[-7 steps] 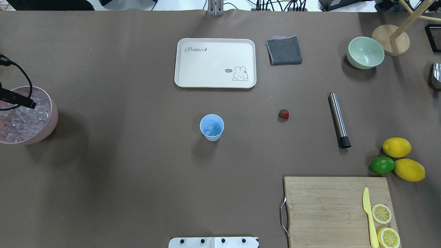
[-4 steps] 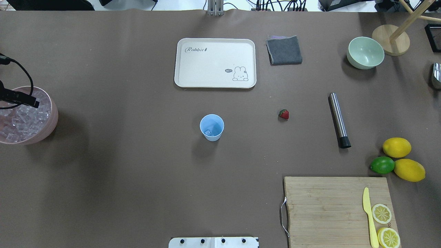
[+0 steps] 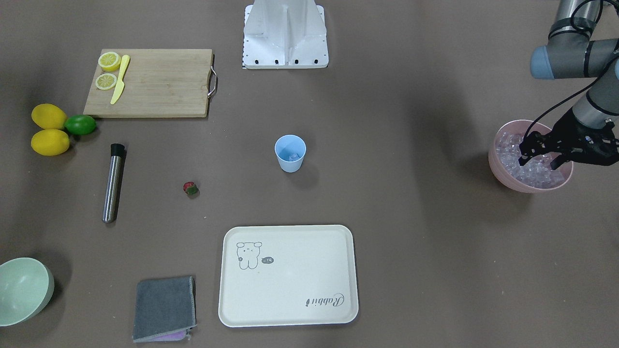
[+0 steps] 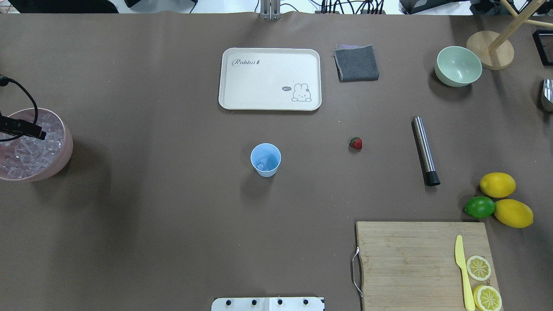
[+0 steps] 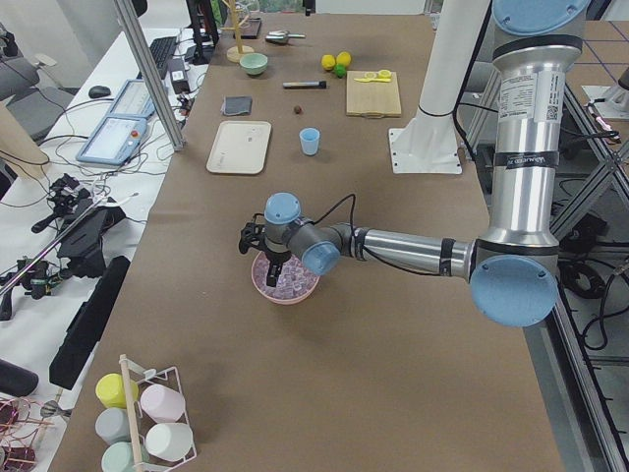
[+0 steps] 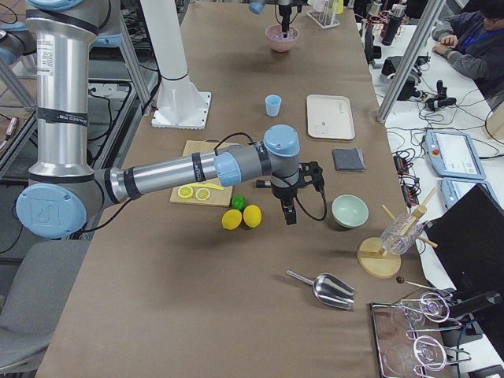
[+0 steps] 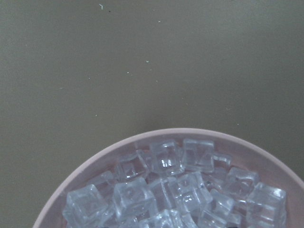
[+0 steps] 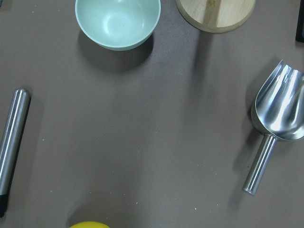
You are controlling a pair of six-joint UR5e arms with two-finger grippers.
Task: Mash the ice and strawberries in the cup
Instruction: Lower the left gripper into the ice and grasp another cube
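The light-blue cup [image 4: 265, 160] stands mid-table with a little ice [image 4: 261, 165] at its bottom. One strawberry [image 4: 355, 143] lies on the table to the right of the cup. At the far left, a pink bowl [image 4: 65, 151] holds a heap of ice cubes [image 3: 537, 171]. My left gripper [image 3: 540, 158] hangs over this heap, open, with its fingertips down among the cubes. The left wrist view shows only the cubes [image 7: 166, 190], the bowl's rim and bare table. My right gripper [image 6: 289, 214] shows clearly only in the exterior right view, above the table near the lemons. Whether it is open or shut I cannot tell.
A steel muddler [image 4: 424, 149] lies right of the strawberry. At the back are a cream tray [image 4: 270, 78], a grey cloth [image 4: 356, 63] and a pale-green bowl [image 4: 458, 65]. Two lemons and a lime [image 4: 479, 207] sit by a cutting board [image 4: 410, 259]. A metal scoop [image 8: 280, 109] lies far right.
My left gripper has shifted slightly over the ice bowl, first right, then back left. Cup, strawberry and muddler have not moved.
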